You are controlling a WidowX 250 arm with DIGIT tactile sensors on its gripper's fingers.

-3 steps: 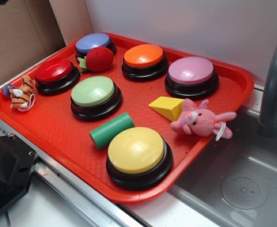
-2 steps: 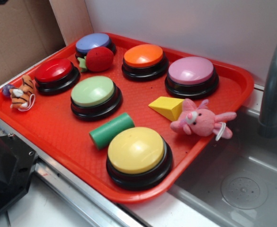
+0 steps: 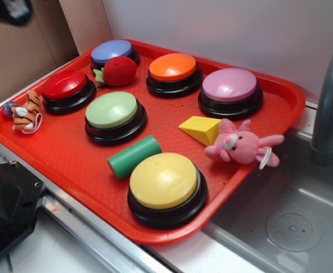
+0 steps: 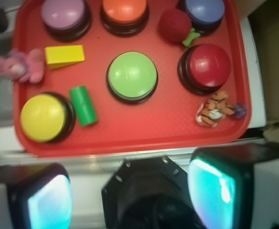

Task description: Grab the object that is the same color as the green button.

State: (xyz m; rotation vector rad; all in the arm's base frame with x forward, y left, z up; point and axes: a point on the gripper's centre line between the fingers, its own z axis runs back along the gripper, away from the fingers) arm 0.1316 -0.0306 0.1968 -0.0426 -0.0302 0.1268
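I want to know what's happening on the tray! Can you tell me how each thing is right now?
Green cylinder: lying on its side, not grabbed, beside the yellow button.
Green button: not pressed, nothing on it.
Yellow wedge: lying flat, next to the pink bunny.
Pink bunny: lying at the tray's edge.
Red ball: resting against the blue button.
Tiger: lying down.
Gripper: open, empty, above the tray's near edge.

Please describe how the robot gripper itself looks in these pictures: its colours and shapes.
In the wrist view the gripper shows two dark, rounded fingers whose inner faces glow teal. No cables or markings are visible.
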